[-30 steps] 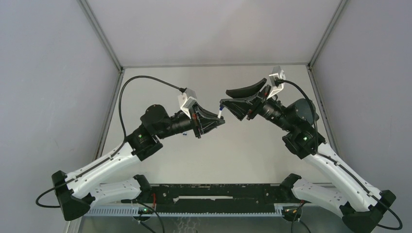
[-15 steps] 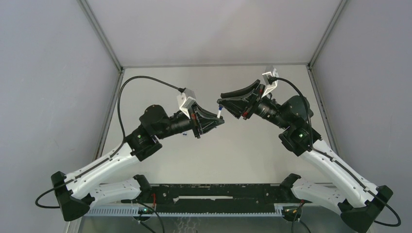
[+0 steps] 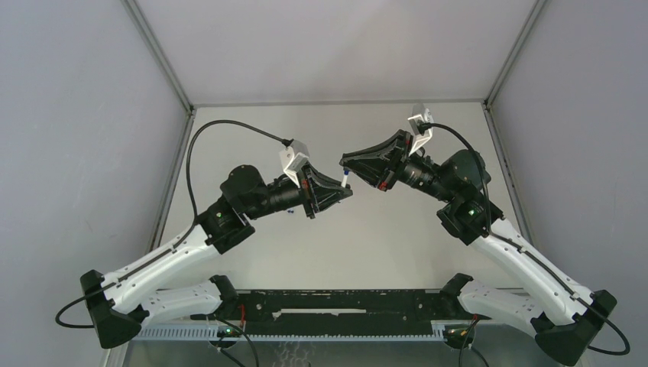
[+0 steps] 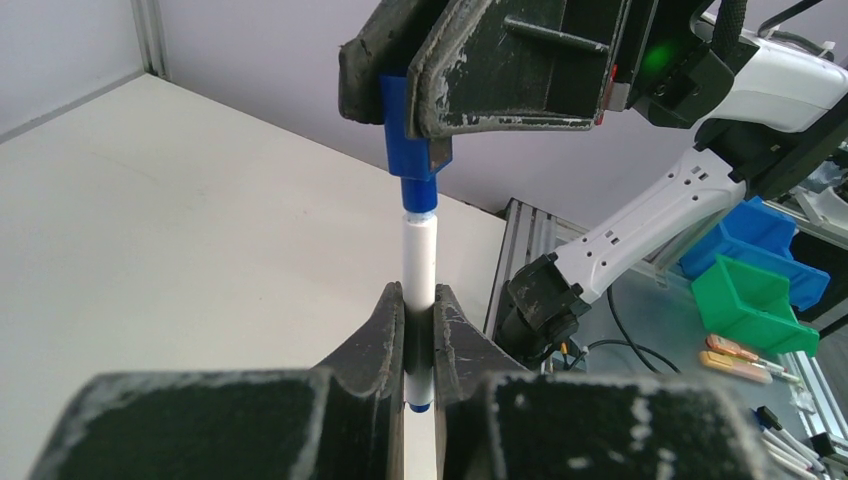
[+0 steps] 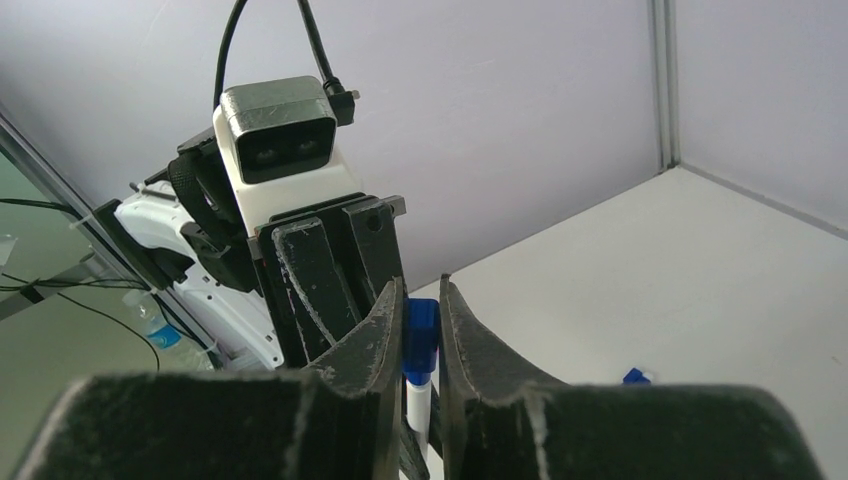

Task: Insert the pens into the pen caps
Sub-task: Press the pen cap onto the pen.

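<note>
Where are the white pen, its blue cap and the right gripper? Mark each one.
white pen (image 4: 419,255): left wrist view, on the bare middle of its barrel.
blue cap (image 4: 418,170): left wrist view, on its lower end, below the jaws.
right gripper (image 5: 421,300): right wrist view, midway between its fingertips, either side of the cap.

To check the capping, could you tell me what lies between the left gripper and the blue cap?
Only the white barrel of the pen, as the left wrist view shows.
</note>
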